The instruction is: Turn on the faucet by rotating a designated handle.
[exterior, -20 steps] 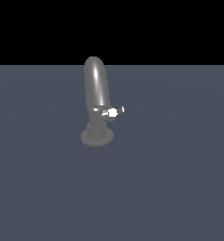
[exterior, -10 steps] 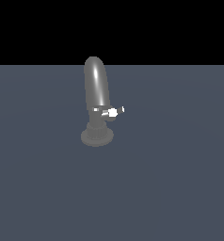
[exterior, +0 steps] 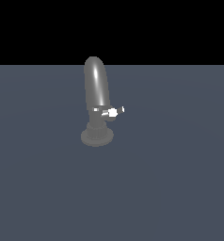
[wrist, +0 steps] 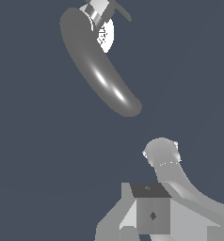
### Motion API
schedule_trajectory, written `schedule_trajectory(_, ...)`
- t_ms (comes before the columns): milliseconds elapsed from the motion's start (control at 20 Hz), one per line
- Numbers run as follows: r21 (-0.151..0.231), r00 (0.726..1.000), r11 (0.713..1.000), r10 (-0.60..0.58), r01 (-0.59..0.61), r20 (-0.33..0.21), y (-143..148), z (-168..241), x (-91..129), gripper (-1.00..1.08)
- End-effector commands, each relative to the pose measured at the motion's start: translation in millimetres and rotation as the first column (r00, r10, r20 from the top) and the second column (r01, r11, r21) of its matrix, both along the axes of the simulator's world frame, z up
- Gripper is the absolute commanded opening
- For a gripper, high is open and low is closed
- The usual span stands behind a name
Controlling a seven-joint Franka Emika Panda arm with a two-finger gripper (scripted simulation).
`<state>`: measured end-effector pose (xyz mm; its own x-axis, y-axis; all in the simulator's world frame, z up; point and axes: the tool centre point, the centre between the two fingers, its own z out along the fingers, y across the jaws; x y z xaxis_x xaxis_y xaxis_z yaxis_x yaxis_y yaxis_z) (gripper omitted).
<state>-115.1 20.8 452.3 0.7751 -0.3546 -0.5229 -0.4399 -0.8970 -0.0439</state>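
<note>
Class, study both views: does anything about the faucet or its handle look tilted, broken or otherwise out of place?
Nothing stands out. The faucet stands upright on its round base on the grey surface, and the handle sticks out sideways from its neck toward the exterior view's right, looking intact. Nothing is touching either.

Grey arm links (wrist: 180, 207) low in the wrist view (tool fingers unseen, state unclear)

Faucet (exterior: 95, 89): dull grey, upright on a ribbed round base, with a tall rounded spout. Handle (exterior: 113, 112): small bright lever, projected sideways from the neck toward the exterior view's right.
</note>
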Motion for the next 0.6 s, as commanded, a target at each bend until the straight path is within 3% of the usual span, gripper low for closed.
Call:
schedule_trajectory(0, 0.013, 0.998, 0.999, -0.036, 0.036, -0.047, 0, -7, 12, -1.00)
schedule_trajectory(300, 0.038, 0.980, 0.991, -0.119, 0.126, -0.161, -1, -25, 41, -1.00)
schedule_trajectory(550, 0.052, 0.948, 0.977, -0.185, 0.205, -0.258, -3, -43, 64, -1.00)
